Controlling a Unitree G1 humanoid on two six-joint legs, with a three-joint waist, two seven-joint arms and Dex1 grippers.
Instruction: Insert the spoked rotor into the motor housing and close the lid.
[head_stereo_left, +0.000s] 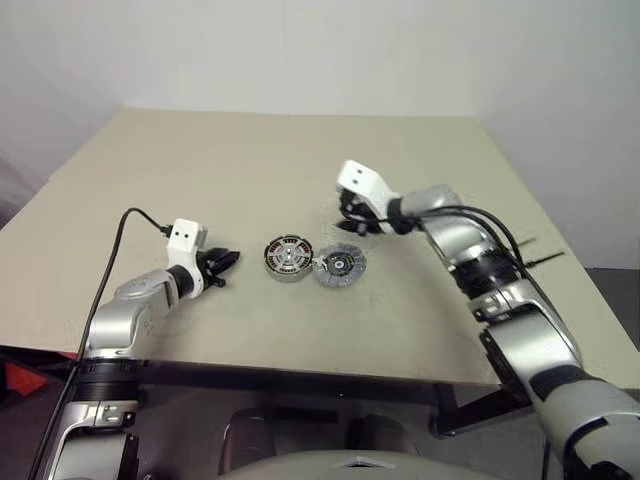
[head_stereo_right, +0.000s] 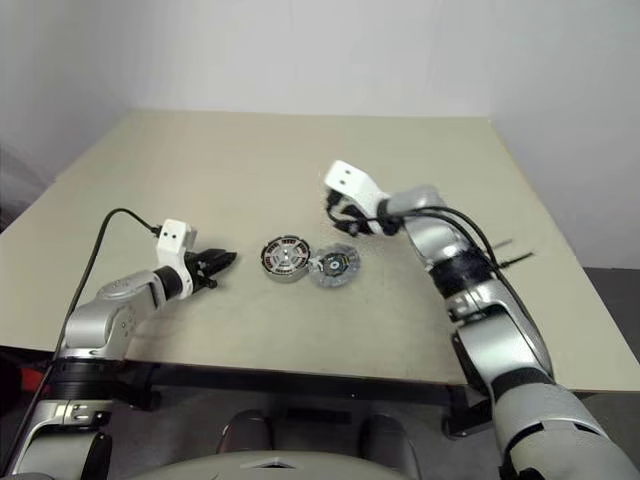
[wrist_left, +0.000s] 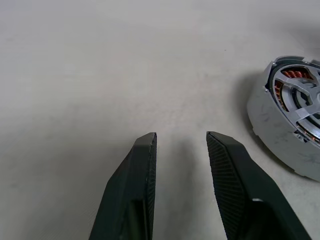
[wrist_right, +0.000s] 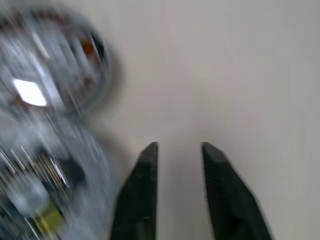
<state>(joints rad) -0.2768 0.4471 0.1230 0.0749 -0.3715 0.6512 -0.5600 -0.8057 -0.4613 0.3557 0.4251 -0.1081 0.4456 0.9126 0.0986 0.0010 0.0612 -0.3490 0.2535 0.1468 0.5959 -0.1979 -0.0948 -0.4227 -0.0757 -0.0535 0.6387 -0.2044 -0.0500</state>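
**Both pincers empty, motor parts between them on the table**

My left pincer (wrist_left: 180, 137) hovers low over the beige tabletop (head_stereo_left: 250, 170), its two black fingers apart with bare table showing in the gap and nothing clamped. Just ahead of its tips, off to my right, sits the motor housing (head_stereo_left: 288, 256), a shallow round metal cup with copper-brown windings showing through its face. From my left wrist, the silver-grey wall of the housing lies near but clear of the fingertips.

Touching the housing on its right side lies a second small round silver piece (head_stereo_left: 340, 266) with a dark middle; whether it is the spoked rotor or the lid I cannot tell from here.

My right pincer (wrist_right: 177, 147) hangs above the table beyond and to the right of this second piece, apart from it. Its black fingers stand parted around empty air, holding nothing.
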